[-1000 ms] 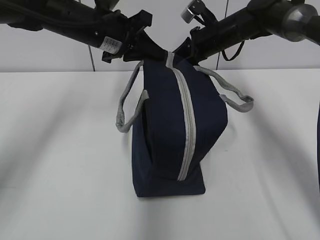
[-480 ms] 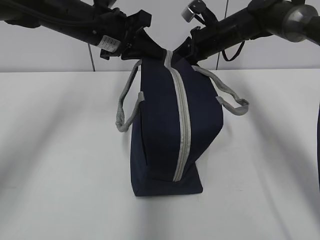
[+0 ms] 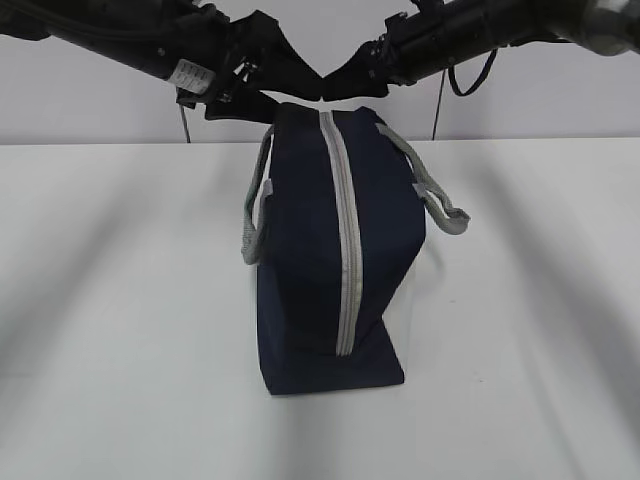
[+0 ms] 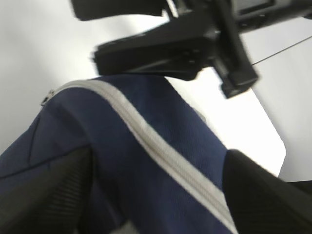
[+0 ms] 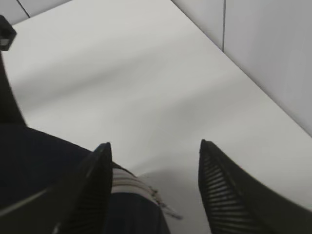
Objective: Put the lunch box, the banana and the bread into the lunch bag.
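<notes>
On table [image 3: 120, 350]: zipped lunch bag [image 3: 310, 270].

A plain white table [image 3: 120, 330] carries soft grey shadows and runs back to a pale panelled wall [image 3: 90, 100] with thin dark vertical seams.

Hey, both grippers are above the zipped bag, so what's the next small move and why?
Probably lift both arms clear. The lunch bag stands on the table with its zipper closed, and the left gripper and right gripper are open above it, holding nothing.
</notes>
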### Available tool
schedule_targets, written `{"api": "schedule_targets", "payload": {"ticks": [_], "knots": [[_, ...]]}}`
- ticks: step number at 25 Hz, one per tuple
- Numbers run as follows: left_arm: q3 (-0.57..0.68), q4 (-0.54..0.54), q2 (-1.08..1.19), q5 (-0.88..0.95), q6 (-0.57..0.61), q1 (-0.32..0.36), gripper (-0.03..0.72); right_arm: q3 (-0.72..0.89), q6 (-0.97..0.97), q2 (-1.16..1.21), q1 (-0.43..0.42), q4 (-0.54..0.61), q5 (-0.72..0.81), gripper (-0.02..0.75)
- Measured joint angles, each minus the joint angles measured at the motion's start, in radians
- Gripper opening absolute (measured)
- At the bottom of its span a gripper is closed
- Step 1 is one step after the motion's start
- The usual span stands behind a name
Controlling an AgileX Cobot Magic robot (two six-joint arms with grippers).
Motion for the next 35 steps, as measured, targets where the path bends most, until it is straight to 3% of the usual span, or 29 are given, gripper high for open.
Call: {"api": "schedule_targets", "payload": {"ticks": [3,6,13,19,26,35], "knots": [[0.000,0.017,-0.006,0.012,-0.030,0.029,0.550,-0.007,0.109,-0.020,-0.002,-0.004,0.045,0.426],[0.000,0.099,-0.032,0.012,-0.090,0.046,0.531,-0.009,0.251,-0.044,-0.002,-0.048,0.060,0.426],[0.000,0.437,-0.106,0.032,-0.325,0.048,0.518,-0.010,0.670,-0.110,0.002,-0.325,0.071,0.426],[0.006,0.557,-0.146,0.041,-0.452,0.049,0.487,0.016,1.035,-0.207,0.004,-0.557,0.080,0.425],[0.154,0.667,-0.232,0.058,-0.563,0.039,0.453,0.252,1.104,-0.354,0.006,-0.639,0.082,0.425],[0.456,0.809,-0.421,0.037,-0.609,0.037,0.452,0.638,1.108,-0.547,0.006,-0.669,0.080,0.424]]}}
